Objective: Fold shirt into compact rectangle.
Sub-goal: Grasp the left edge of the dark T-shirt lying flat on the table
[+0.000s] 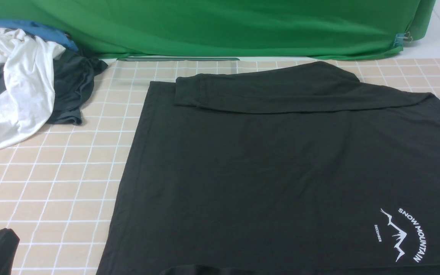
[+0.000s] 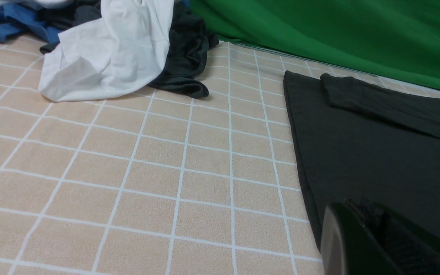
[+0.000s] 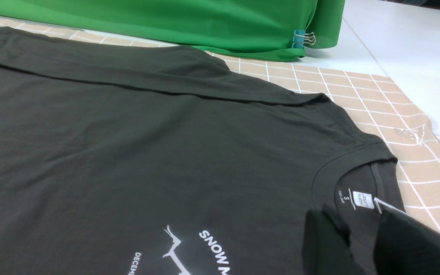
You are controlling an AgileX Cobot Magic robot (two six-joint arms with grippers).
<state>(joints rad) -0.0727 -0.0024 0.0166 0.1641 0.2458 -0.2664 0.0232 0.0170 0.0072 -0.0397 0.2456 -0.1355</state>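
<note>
Shirt (image 1: 266, 168): spread flat, far sleeve folded across the body. Its hem edge (image 2: 300, 152) lay just beside the left gripper (image 2: 376, 244), shut and empty. Bare checked cloth (image 2: 147, 172) ran beyond to the clothes heap (image 2: 120, 49). Right gripper (image 3: 363, 244): fingers parted over the collar (image 3: 357, 168).

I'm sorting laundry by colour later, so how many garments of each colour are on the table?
black shirt, spread flat: 1
white garment, in the pile: 1
dark grey garment, in the pile: 1
blue garment, in the pile: 1, as far as it shows
Total: 4
</note>
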